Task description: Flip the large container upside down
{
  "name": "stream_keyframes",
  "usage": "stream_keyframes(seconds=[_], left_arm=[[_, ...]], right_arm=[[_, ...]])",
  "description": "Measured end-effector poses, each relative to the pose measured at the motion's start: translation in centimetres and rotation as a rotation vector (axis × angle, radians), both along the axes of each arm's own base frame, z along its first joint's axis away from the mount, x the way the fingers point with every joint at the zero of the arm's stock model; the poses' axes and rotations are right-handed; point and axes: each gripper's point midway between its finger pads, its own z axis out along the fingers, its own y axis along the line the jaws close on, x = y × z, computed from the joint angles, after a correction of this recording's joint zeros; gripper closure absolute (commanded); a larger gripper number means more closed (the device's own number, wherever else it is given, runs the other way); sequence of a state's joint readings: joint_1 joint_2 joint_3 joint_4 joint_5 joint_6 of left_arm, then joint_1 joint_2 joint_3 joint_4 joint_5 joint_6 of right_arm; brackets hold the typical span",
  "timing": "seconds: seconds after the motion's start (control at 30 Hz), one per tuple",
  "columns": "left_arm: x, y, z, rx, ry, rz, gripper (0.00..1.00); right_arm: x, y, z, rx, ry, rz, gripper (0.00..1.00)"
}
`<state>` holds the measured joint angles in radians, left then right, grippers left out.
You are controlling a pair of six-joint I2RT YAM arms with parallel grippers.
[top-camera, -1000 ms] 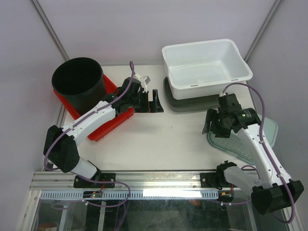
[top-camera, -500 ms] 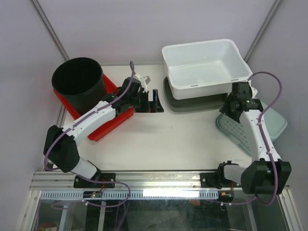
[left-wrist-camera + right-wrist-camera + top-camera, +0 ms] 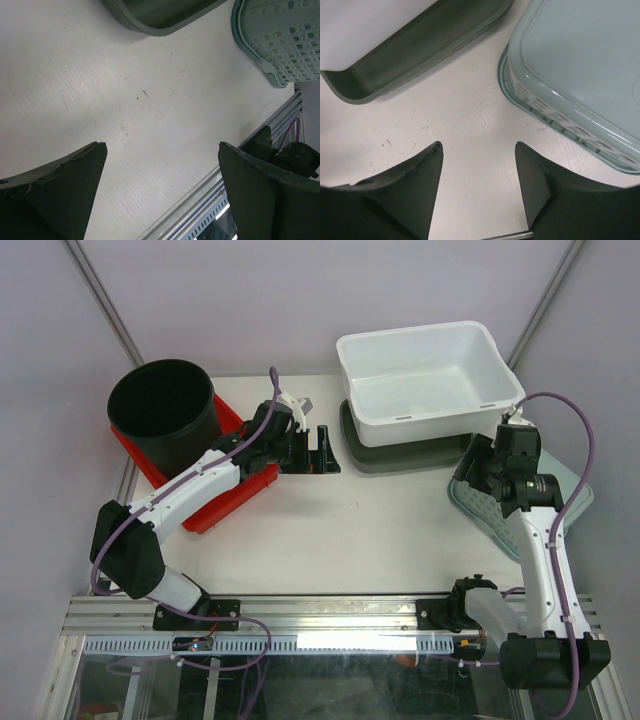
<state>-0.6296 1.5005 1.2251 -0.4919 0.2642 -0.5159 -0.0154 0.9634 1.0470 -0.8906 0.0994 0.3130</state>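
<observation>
Your right arm has swung outward since a second ago: then its wrist hung over the middle right of the white counter (image 3: 350,530), and now it sits further right and back, over the pale teal perforated plastic basket (image 3: 575,495). Your left arm has not shifted, but the teal basket has moved to the right and a little back.

That right arm rises from its base at the near edge, forearm nearly straight up the view, wrist bent so the right tool (image 3: 478,462) points left and down at the strip of bare counter between the basket and the dark green plastic tray (image 3: 400,455). Its jaws stand partly apart with only counter showing between them; they hold and touch nothing.

Your left arm stretches diagonally across the red plastic tray (image 3: 215,510), passing beside the round black plastic bucket (image 3: 180,445) that stands on it. The left tool (image 3: 312,450) is well above the counter just left of the green tray, jaws spread wide, nothing between them.

The large white rectangular plastic tub (image 3: 440,410) sits upright, mouth up, on the green tray at the far right, near your right tool but apart from it.
</observation>
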Motion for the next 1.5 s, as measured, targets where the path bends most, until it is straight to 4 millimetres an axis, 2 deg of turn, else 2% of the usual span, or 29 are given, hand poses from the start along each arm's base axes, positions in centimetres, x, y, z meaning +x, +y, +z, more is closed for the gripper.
stream_keyframes(seconds=[0.13,0.37,0.53,0.77,0.9,1.0,1.07,1.17,1.23,1.3,1.5], left_arm=[[0.0,0.0,0.0,0.000,0.000,0.000,0.01],[0.0,0.0,0.0,-0.001,-0.001,0.000,0.01],[0.0,0.0,0.0,-0.001,-0.001,0.000,0.01],[0.1,0.0,0.1,-0.003,-0.003,0.001,0.01],[0.1,-0.1,0.1,-0.003,-0.004,0.000,0.01],[0.1,-0.1,0.2,-0.005,-0.006,0.000,0.01],[0.2,-0.2,0.5,-0.011,-0.010,-0.004,0.01],[0.1,-0.6,0.9,-0.021,-0.019,-0.015,0.01],[-0.2,-0.9,0.9,-0.026,-0.018,-0.027,0.01],[-0.3,-1.0,1.0,-0.030,-0.015,-0.035,0.01],[-0.4,-1.0,1.0,-0.032,-0.014,-0.040,0.01]], right_arm=[[-0.1,0.3,0.0,-0.009,-0.003,0.051,0.37],[1.0,0.7,-2.6,0.014,0.103,0.066,0.37],[1.5,1.4,-2.5,0.051,0.086,0.071,0.39],[1.4,0.8,-3.2,0.037,0.116,0.025,0.40],[1.1,0.5,-3.0,0.030,0.116,0.010,0.40],[0.7,0.2,-1.6,0.015,0.088,-0.003,0.40],[0.9,-0.5,0.2,-0.012,0.048,-0.028,0.40],[1.5,-2.2,3.8,-0.074,-0.032,-0.109,0.41],[1.7,-3.6,5.4,-0.109,-0.071,-0.183,0.42],[1.3,-5.2,6.1,-0.142,-0.082,-0.267,0.42],[-1.6,-10.8,6.0,-0.266,-0.031,-0.545,0.42]])
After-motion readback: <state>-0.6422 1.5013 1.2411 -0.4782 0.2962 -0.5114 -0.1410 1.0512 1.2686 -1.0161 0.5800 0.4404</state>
